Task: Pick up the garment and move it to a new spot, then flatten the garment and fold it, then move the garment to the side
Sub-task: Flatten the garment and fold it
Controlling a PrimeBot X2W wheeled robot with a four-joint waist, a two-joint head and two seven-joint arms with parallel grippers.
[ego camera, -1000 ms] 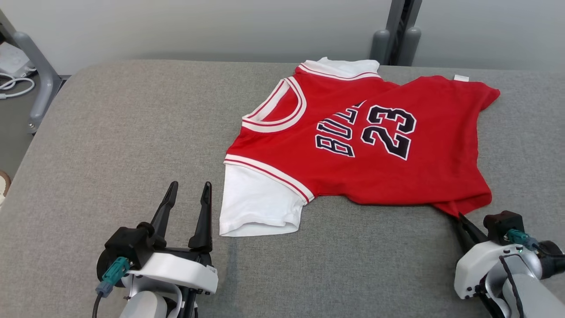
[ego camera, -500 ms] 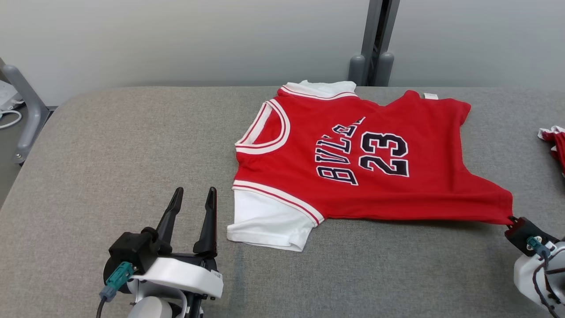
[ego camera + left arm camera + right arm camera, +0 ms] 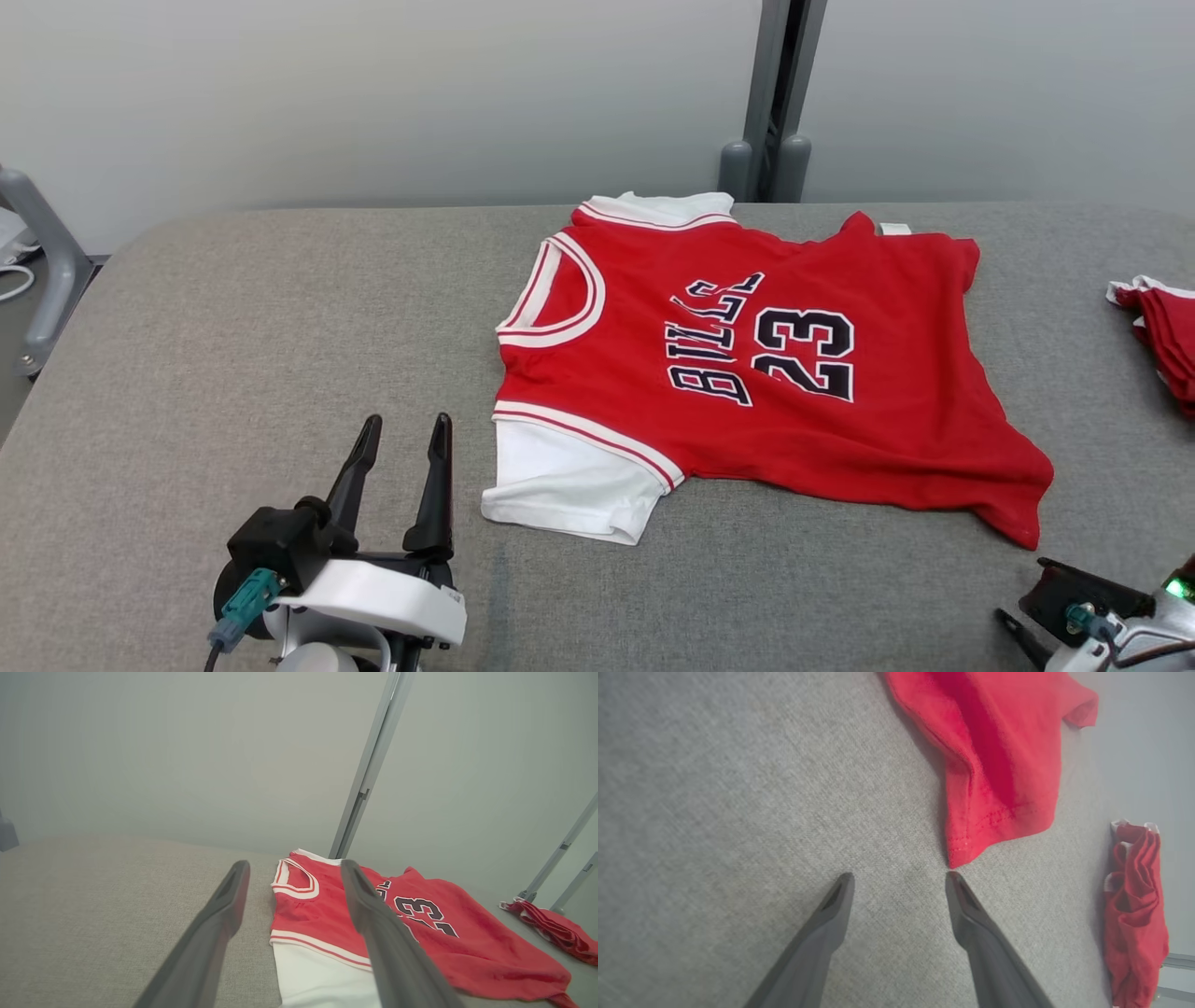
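Since prev. frame, right tool (image 3: 900, 876) has let go of garment (image 3: 747, 373): fingers now spread, nothing btwn them. The hem corner (image 3: 957, 856) it was pulling lies slack on the tabletop (image 3: 233, 327) just beyond one fingertip, not gripped. Garment pos.: red w/ white sleeves, no. 23, lying mostly flat on centre-right of tabletop, neck toward robot's left, hem toward its right. Creases run across the lettering and along the near hem. Ref. left tool (image 3: 404, 425): sits near the white sleeve (image 3: 569, 481), fingers apart, empty, no contact w/ fabric. At far right of tabletop lies a second garment (image 3: 1162, 322), red, bunched, well apart from the first. Behind tabletop, a grey post (image 3: 770, 112) stands against the wall.
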